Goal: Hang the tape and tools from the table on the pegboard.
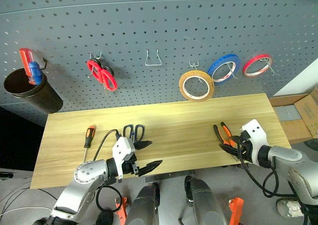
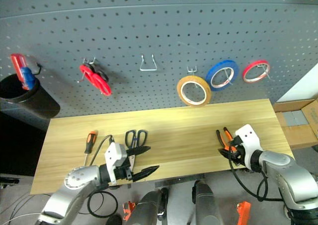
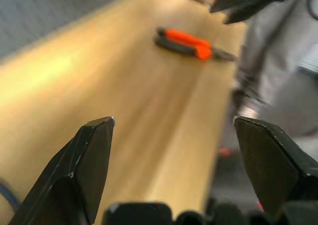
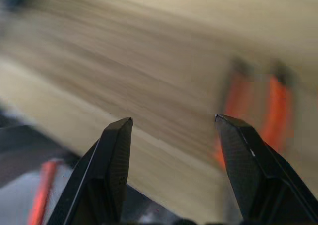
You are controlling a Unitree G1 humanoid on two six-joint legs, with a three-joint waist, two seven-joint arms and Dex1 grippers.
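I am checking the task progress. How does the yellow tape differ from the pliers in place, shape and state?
The yellow tape already hangs on a pegboard hook; the pliers lie flat on the table. The tape is a closed ring; the pliers are long, with two orange-and-black handles. The tape hangs apart from both claws; the pliers lie right by the right claw.

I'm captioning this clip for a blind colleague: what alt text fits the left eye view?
The yellow-tan tape already hangs on the pegboard, while the pliers, scissors and screwdriver lie on the table. The open left gripper hangs near the scissors, and the open right gripper is beside the pliers.
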